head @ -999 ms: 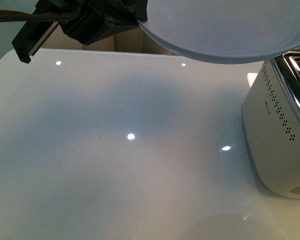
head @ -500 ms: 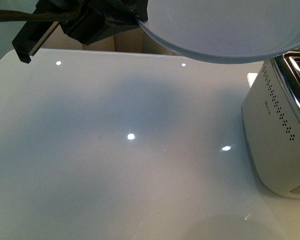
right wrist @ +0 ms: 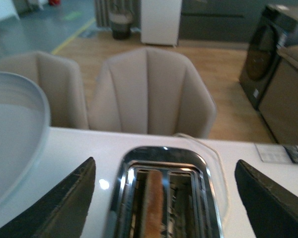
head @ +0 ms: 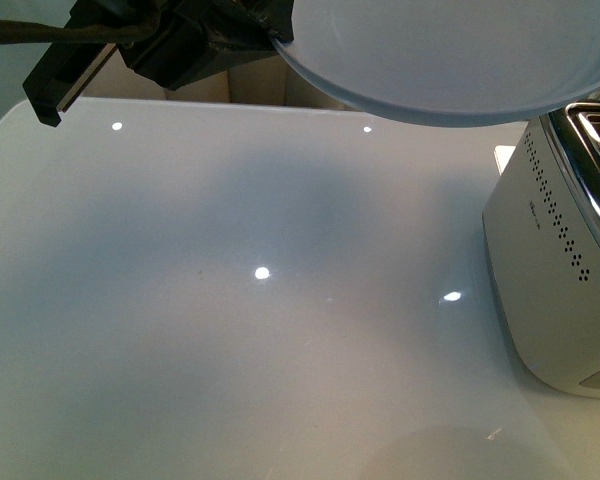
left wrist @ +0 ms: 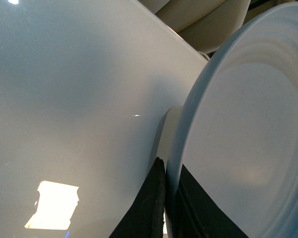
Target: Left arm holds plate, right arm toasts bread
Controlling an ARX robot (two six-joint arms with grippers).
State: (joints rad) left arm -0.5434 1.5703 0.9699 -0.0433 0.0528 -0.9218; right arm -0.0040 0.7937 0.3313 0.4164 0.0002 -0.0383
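My left gripper (head: 270,35), black and wrapped in a crinkled dark cover, is shut on the rim of the pale blue-white plate (head: 450,60) and holds it in the air above the table's far side. In the left wrist view its fingers (left wrist: 154,198) pinch the plate's edge (left wrist: 238,139). The plate is empty. The bread (right wrist: 153,201) stands upright in the left slot of the white toaster (head: 560,270). My right gripper (right wrist: 164,198) is open and empty, directly above the toaster's chrome top (right wrist: 164,158), one finger on each side. The plate's rim (right wrist: 15,144) also shows in the right wrist view.
The glossy white table (head: 230,300) spreads under the plate. The toaster stands on it, at the right edge of the overhead view. Two beige chairs (right wrist: 149,89) stand behind the table's far edge. A dark appliance (right wrist: 278,64) stands farther back on the wooden floor.
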